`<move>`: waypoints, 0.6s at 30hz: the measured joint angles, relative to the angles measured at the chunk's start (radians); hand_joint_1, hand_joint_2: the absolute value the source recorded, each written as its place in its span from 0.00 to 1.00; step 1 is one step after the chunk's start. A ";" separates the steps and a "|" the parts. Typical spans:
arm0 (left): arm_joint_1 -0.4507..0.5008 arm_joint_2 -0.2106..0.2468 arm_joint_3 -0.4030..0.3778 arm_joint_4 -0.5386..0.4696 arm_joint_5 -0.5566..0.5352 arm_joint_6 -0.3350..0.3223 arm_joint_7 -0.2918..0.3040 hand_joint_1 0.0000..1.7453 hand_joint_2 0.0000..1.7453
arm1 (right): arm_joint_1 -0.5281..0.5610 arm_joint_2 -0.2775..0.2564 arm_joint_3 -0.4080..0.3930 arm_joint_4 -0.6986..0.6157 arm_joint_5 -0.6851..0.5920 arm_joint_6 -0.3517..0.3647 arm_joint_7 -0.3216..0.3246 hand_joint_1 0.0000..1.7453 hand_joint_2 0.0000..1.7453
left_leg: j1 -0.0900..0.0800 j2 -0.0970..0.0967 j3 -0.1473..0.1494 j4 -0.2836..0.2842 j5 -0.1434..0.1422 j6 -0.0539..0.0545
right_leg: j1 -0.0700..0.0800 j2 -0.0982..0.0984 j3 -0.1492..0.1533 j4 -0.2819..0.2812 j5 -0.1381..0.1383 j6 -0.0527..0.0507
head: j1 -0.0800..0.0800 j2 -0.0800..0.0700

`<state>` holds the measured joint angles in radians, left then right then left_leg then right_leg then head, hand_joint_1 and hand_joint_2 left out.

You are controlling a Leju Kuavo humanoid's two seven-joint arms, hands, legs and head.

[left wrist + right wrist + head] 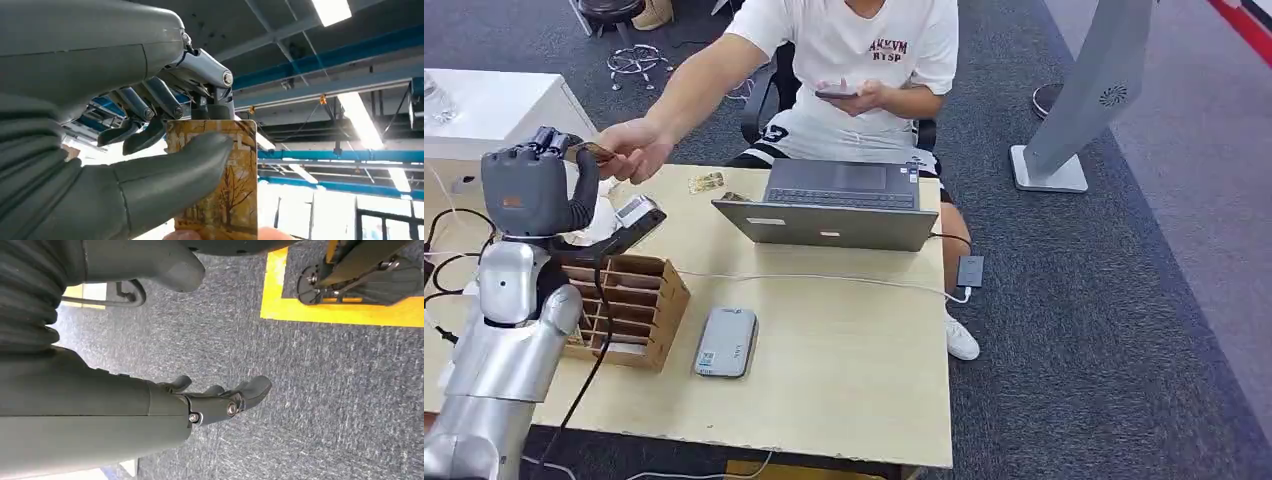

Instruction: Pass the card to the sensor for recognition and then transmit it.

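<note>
- The left robot hand (150, 165) is raised, pinching the card (220, 180) between thumb and fingers.
- Just beyond it, a person's hand (636, 150) touches the card's far end, ready to take it.
- Below the robot hand, the sensor (639, 215) rests on the counter (844, 370).
- Judgement: hold steady and loosen the pinch only once the person grips firmly.
- The right robot hand (220, 400) hangs over the floor, loosely spread, holding nothing.

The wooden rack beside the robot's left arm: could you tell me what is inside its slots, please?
The wooden rack shows rows of slots with pale, flat items in some of them. The left arm and a black cable cover its near side, so those slots cannot be checked.
</note>
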<state>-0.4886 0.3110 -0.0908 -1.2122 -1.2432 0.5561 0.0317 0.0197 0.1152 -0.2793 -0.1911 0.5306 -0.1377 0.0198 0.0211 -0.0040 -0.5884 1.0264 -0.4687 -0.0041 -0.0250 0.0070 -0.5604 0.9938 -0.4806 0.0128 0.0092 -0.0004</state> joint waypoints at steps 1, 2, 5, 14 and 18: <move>-0.001 -0.002 0.000 0.011 -0.002 0.003 0.000 1.00 0.00 | 0.000 0.000 0.001 0.001 0.002 0.000 0.000 0.00 1.00 | 0.000 0.000 0.000 0.000 0.000 0.000 | 0.000 0.000 -0.001 0.000 0.000 0.000 | 0.000 0.000; -0.002 -0.004 0.000 0.027 -0.002 0.009 0.000 1.00 0.00 | 0.000 0.000 0.002 0.002 0.008 0.001 0.000 0.00 1.00 | 0.000 0.000 -0.001 0.000 0.000 0.000 | 0.000 0.000 -0.001 0.000 0.000 0.000 | 0.000 0.000; -0.002 -0.008 0.000 0.053 0.003 0.023 -0.001 1.00 0.00 | 0.001 0.000 0.005 0.006 0.007 0.003 -0.002 0.00 1.00 | 0.000 0.000 -0.001 0.000 0.000 0.000 | 0.000 0.000 -0.001 0.000 0.000 0.000 | 0.000 0.000; -0.002 -0.021 0.000 0.085 0.005 0.039 -0.002 0.00 0.00 | 0.002 -0.001 0.005 0.009 0.006 0.006 -0.004 0.00 1.00 | 0.000 0.000 -0.002 0.000 0.000 0.000 | 0.000 0.000 -0.002 0.000 0.000 0.000 | 0.001 0.000; -0.002 -0.025 0.000 0.088 -0.005 0.059 -0.008 0.00 0.00 | 0.003 -0.001 0.005 0.009 0.003 0.004 -0.007 0.00 1.00 | 0.000 0.000 -0.002 0.000 0.000 0.000 | 0.000 0.000 -0.002 0.000 0.000 0.000 | 0.000 0.000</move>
<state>-0.4902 0.2857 -0.0908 -1.1246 -1.2478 0.6149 0.0241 0.0227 0.1141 -0.2743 -0.1823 0.5337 -0.1335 0.0126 0.0212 -0.0041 -0.5907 1.0263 -0.4690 -0.0045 -0.0249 0.0069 -0.5624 0.9938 -0.4809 0.0131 0.0095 -0.0004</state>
